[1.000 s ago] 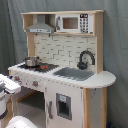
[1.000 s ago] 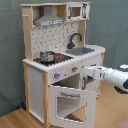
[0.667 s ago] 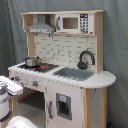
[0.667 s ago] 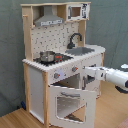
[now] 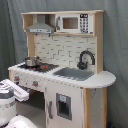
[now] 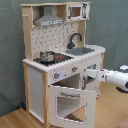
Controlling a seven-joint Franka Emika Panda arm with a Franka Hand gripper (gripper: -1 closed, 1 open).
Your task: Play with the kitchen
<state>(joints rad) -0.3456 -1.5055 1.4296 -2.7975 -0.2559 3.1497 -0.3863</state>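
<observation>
The arm [image 6: 112,77] is reaching in from the second exterior view's right, its white forward end lying in front of the right-hand cabinet door, to the right of the oven opening. The arm's own body is hiding the jaws, so I cannot tell whether they are released or clenched. In the first exterior view only a white stretch of the arm is showing at the lower left, cut off by the edge.

The kitchen is standing on a wooden floor [image 6: 15,119] in front of a grey curtain [image 6: 10,50], filling most of both exterior views. Its windowed oven door [image 6: 67,104] is hanging open, swung outward sideways on its left edge and standing upright. On the worktop, a small pot [image 6: 47,56] is sitting on the stove at one end; the grey sink [image 5: 74,73] is lying beside it, with the black faucet [image 5: 85,59] rising at the sink's back edge. Two knobs [image 5: 35,83] are showing on the front panel, blurred. A hood [image 5: 40,26] and a microwave [image 5: 72,23] are sitting along the top.
</observation>
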